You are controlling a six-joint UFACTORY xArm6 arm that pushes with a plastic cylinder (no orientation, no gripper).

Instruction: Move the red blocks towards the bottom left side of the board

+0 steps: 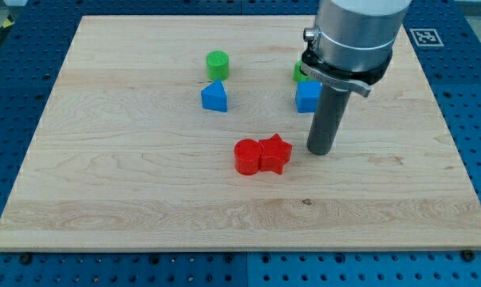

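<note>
A red round block [246, 156] and a red star block [275, 153] sit touching each other near the middle of the wooden board [128, 191], the round one on the left. My tip [321, 150] rests on the board just right of the red star block, with a small gap between them.
A green round block [217, 64] and a blue block [214, 97] stand above and left of the red pair. A blue cube [307, 96] and a partly hidden green block [301, 72] sit beside the rod, under the arm. A blue pegboard surrounds the board.
</note>
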